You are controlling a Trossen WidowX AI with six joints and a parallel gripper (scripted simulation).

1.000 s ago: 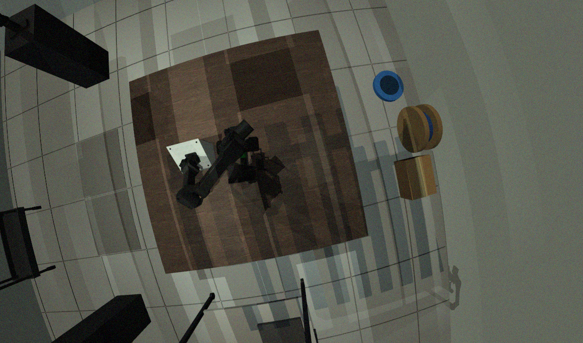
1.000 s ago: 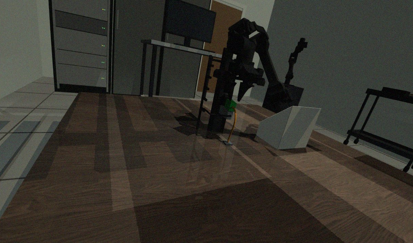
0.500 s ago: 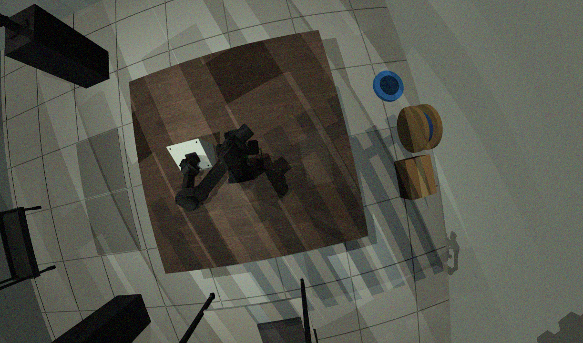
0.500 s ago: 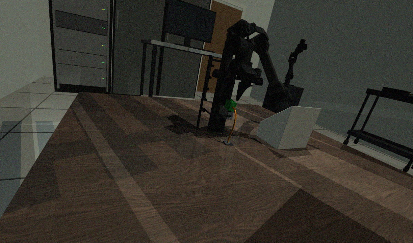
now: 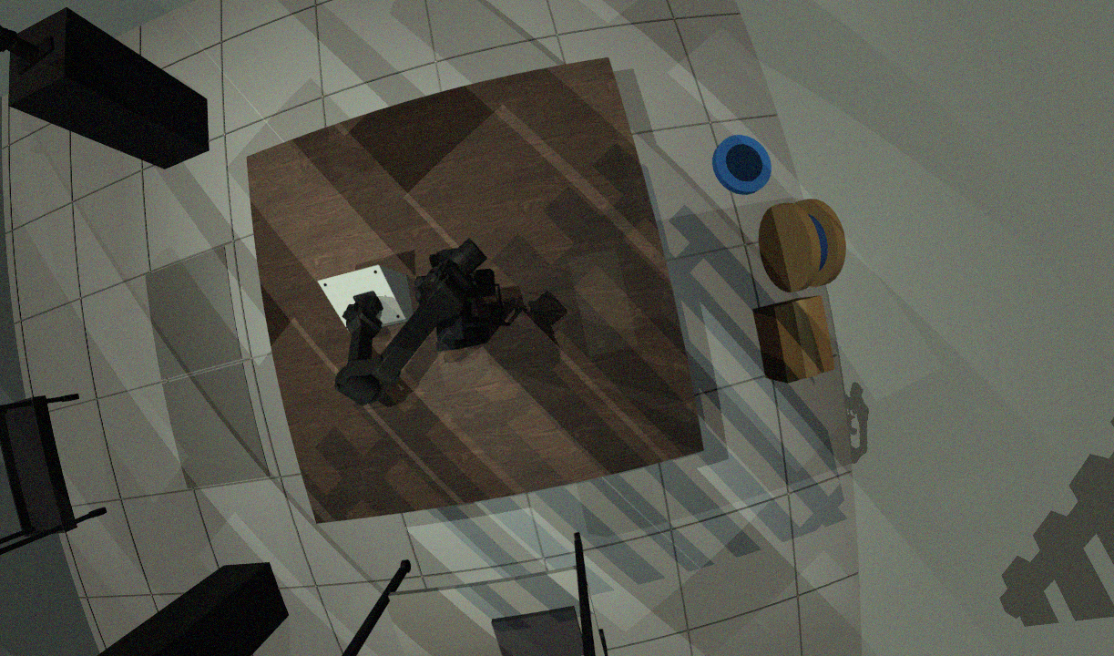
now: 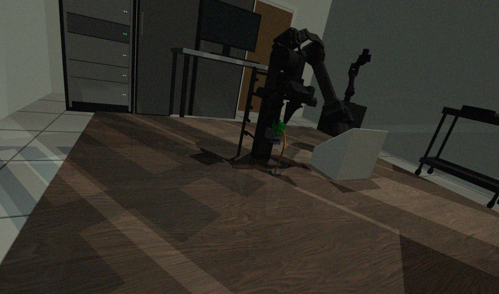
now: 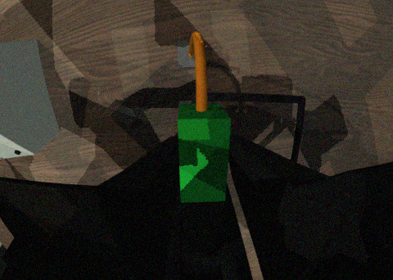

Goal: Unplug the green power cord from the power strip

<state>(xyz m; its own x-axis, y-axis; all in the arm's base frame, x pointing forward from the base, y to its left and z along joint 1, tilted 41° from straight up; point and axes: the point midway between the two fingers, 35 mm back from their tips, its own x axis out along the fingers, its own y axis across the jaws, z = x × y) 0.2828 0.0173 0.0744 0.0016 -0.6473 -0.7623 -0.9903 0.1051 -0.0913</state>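
The green plug [image 6: 278,128] [image 7: 205,128] sits at the side of an upright black post [image 6: 261,148], seemingly the power strip. A grey block [image 6: 273,134] is just below the plug; whether the prongs are seated is hidden. An orange cord [image 6: 283,146] [image 7: 201,79] curves from the plug to a small grey anchor [image 6: 275,173] [image 7: 185,56] on the wooden surface. My gripper [image 6: 281,119] [image 7: 203,144] is shut on the green plug from above, one dark finger against each side. In the top view the arm hides the plug.
A thin black frame [image 6: 247,113] [image 7: 301,116] stands beside the post, close to my fingers. A pale slanted box [image 6: 364,153] [image 7: 24,83] [image 5: 340,285] stands under the arm's base side. The wooden surface [image 5: 463,456] [image 6: 134,237] ends at tiled floor.
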